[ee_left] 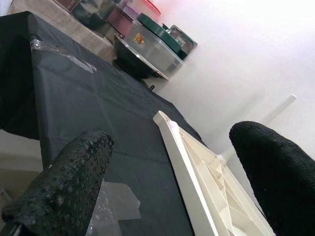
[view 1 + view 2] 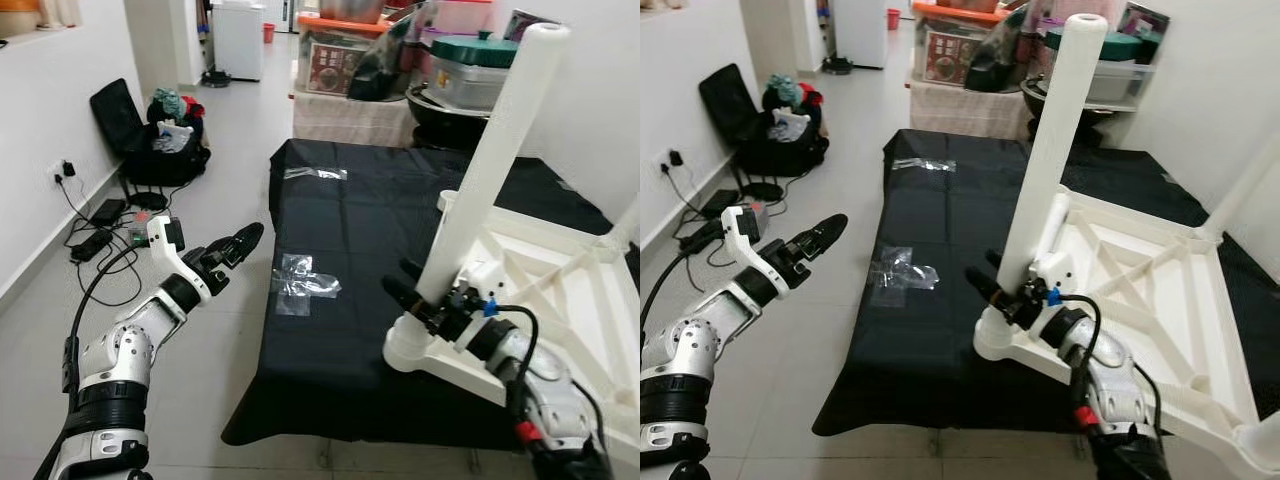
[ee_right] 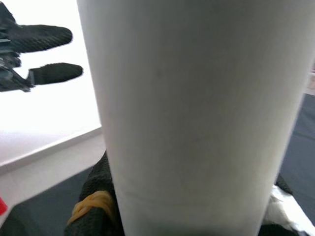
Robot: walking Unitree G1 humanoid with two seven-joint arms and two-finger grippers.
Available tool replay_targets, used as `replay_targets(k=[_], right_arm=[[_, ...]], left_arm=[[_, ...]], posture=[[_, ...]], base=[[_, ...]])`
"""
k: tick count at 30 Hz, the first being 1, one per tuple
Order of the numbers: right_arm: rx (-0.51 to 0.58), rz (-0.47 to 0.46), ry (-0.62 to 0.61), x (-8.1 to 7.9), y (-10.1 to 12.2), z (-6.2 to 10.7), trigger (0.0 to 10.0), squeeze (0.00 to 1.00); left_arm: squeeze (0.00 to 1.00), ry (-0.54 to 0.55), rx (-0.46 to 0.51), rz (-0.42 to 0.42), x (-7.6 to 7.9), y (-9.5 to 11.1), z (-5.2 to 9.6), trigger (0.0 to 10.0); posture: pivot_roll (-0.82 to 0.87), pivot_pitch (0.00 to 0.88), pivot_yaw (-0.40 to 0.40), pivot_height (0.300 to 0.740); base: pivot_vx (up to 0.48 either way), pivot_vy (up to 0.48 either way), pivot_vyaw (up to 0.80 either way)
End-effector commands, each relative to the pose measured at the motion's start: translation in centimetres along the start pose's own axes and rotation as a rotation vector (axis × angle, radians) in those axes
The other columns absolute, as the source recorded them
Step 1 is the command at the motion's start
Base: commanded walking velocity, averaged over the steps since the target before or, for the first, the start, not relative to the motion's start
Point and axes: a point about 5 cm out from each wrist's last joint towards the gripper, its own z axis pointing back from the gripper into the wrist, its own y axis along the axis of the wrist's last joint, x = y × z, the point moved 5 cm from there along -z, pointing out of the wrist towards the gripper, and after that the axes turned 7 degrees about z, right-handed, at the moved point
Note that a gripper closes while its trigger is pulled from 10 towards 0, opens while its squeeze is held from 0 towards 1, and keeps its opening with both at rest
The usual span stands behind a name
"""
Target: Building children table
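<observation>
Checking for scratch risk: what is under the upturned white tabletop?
The white tabletop lies upside down on a black cloth. The cloth hides whatever lies beneath it. The right gripper holds the white leg upright at the near corner.

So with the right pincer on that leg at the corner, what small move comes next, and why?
Probably keep the grip and press the white leg straight down into its corner socket. The right pincer is closed low on the leg, which stands nearly upright on the upturned tabletop. The left pincer hovers open over the floor, free to steady it.
</observation>
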Motion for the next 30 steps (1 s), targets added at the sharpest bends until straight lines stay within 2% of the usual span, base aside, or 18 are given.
replay_targets(k=[1,3,4,8,16,21,30], right_arm=[[-0.015,-0.081,0.051,-2.2,-1.1,-0.5,10.0,0.00],[-0.015,-0.081,0.051,-2.2,-1.1,-0.5,10.0,0.00],[-0.012,-0.094,0.055,-2.9,-1.4,-0.7,10.0,0.00],[-0.025,-0.097,0.055,-3.5,-2.0,-0.7,10.0,0.00],[-0.073,-0.083,0.065,-3.5,-2.8,0.2,10.0,0.00],[-0.078,-0.067,0.167,-2.8,-1.9,0.0,10.0,0.00],[-0.085,0.011,0.291,-3.1,-0.8,-1.6,10.0,0.00]], left_arm=[[0.00,-0.001,-0.015,0.001,0.0,-0.2,0.0,10.0],[0.00,-0.001,-0.015,0.001,0.0,-0.2,0.0,10.0],[0.00,0.000,-0.016,0.001,0.0,-0.2,0.0,10.0],[0.00,0.000,-0.017,-0.001,0.0,-0.3,-0.1,10.0],[0.00,0.002,-0.020,-0.001,-0.1,-0.3,-0.1,10.0],[0.00,0.000,-0.027,0.003,-0.1,-0.6,-0.1,10.0],[0.00,0.001,-0.027,0.001,-0.1,-0.6,0.0,10.0]], posture=[[0.06,0.000,-0.069,0.740],[0.06,0.000,-0.069,0.740],[0.06,0.000,-0.068,0.740],[0.06,0.000,-0.068,0.740],[0.05,0.000,-0.068,0.740],[0.05,0.000,-0.067,0.740],[0.07,0.000,-0.082,0.740]], base=[[0.000,0.000,0.00],[0.000,0.000,0.00],[0.000,0.000,0.00],[0.000,0.000,0.00],[0.000,0.000,0.00],[0.000,0.000,0.00],[0.000,0.000,0.00]])
